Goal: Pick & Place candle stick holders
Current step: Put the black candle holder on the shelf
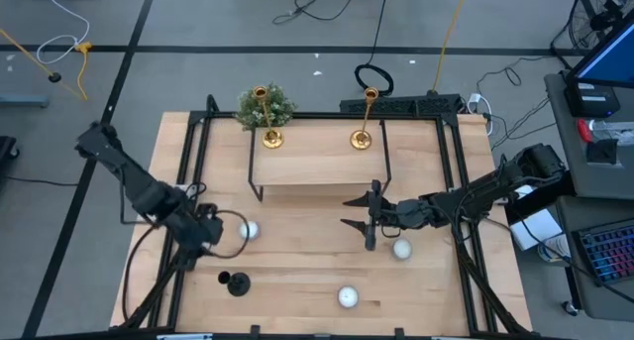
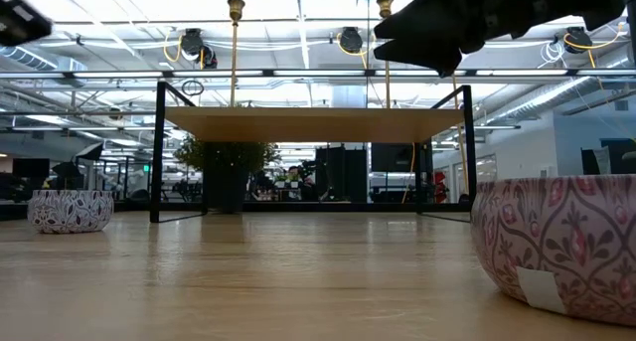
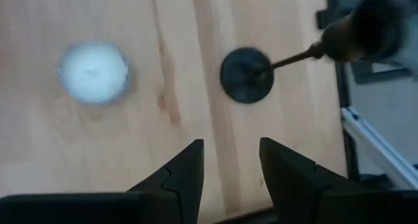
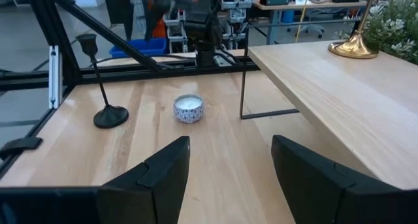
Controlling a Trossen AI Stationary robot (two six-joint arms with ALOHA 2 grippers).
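Observation:
Two gold candlesticks (image 1: pixel 271 134) (image 1: pixel 363 132) stand upright on their round bases on the raised wooden shelf (image 1: pixel 317 162); one base also shows in the right wrist view (image 4: pixel 353 49). The black candlestick (image 1: pixel 236 281) stands on its base on the table at the near left; it also shows in the left wrist view (image 3: pixel 247 74) and the right wrist view (image 4: pixel 108 113). My left gripper (image 1: pixel 213 239) (image 3: pixel 232 165) is open and empty above the table, short of the black candlestick. My right gripper (image 1: pixel 355 212) (image 4: pixel 230 165) is open and empty in front of the shelf.
Three white candle tins (image 1: pixel 250 230) (image 1: pixel 401 248) (image 1: pixel 347 297) sit on the table. A bushy green plant (image 1: pixel 265 104) stands behind the left gold candlestick. The shelf's black legs (image 1: pixel 254 176) and the table's black frame (image 1: pixel 458 162) stand around the work area.

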